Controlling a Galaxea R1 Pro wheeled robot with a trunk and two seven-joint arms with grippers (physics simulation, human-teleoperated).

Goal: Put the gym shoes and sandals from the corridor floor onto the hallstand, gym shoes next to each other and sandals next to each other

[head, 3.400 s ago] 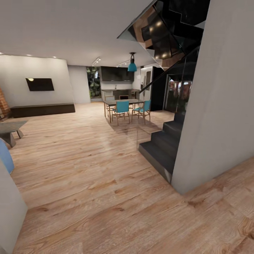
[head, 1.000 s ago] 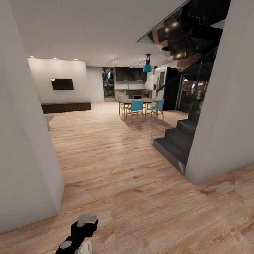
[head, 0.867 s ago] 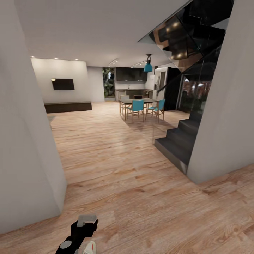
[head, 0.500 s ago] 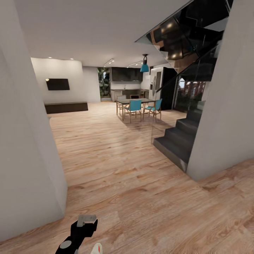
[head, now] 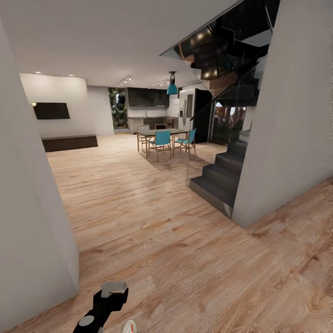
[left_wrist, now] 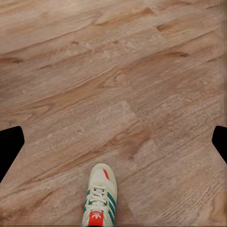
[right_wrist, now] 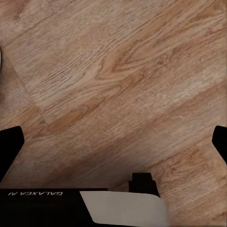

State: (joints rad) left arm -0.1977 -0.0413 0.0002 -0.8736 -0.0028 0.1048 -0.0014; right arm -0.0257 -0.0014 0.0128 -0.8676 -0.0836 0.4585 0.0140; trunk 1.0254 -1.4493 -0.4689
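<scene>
The corridor floor (head: 185, 259) of light brown wood planks ran from the robot's position into an open room. A pale wall (head: 32, 222) stood close at the left and a second wall (head: 286, 129) at the right, with a dark staircase (head: 217, 178) beside it. Farther back were a dining table (head: 159, 133) with teal chairs (head: 162, 140), a teal pendant lamp (head: 172, 88) above them, a dark kitchen behind, and a wall-mounted screen (head: 51, 110) over a low dark bench (head: 69, 142).

The left arm (head: 101, 307) entered the head view at the lower edge, a black link over the planks. Just beside it the toe of one gym shoe (head: 131, 326) showed at the frame's bottom. In the left wrist view that gym shoe (left_wrist: 100, 196) lay flat on the floor, green stripes and red tongue label visible, between the two fingertips and touching neither. The left gripper (left_wrist: 113, 142) had its jaws spread wide, holding nothing. The right gripper (right_wrist: 113, 142) likewise had its jaws spread wide over bare planks.
</scene>
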